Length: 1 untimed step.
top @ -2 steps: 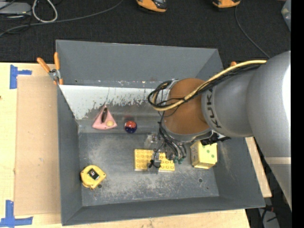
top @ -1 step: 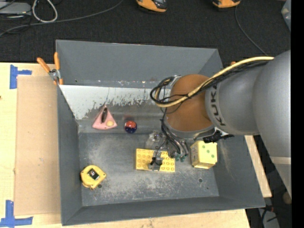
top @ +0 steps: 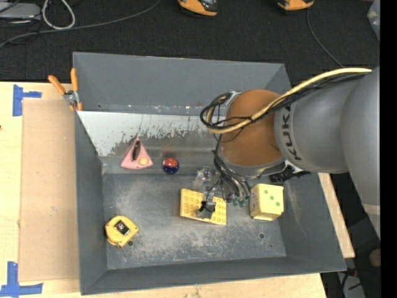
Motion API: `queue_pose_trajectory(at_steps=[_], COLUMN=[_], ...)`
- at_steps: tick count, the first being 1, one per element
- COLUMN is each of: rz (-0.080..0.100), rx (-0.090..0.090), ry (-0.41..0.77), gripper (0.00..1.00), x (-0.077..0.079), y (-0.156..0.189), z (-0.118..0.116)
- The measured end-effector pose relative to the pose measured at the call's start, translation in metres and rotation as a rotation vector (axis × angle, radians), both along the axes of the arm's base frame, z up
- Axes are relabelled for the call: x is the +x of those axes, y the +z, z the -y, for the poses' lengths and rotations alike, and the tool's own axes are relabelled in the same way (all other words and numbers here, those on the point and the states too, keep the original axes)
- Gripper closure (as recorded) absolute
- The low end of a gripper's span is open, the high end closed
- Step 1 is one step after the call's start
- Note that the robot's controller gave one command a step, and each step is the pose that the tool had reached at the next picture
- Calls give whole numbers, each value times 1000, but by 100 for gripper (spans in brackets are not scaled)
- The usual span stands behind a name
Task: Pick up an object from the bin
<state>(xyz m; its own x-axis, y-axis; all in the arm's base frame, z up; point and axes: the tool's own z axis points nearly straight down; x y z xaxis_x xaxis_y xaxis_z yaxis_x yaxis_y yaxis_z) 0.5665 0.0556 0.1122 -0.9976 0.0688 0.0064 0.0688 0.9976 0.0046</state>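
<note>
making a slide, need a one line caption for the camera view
Gripper over a yellow studded plate in the grey bin, pale yellow die beside it

The bin is grey, its floor speckled white. In it lie a pink triangle, a red-and-blue ball and a yellow studded plate. The pale yellow die has green spots.

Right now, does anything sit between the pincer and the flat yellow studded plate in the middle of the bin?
Nothing visible does. The pincer hangs directly over the flat yellow studded plate. The nearest thing, a pale yellow dotted cube, lies to the plate's right, apart from it.
</note>
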Motion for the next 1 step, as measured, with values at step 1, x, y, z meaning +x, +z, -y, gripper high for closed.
queue_pose_trajectory(at_steps=[1], rz=[2], rx=[1], ry=[0], gripper=[100], x=[1], y=[15], z=[0])
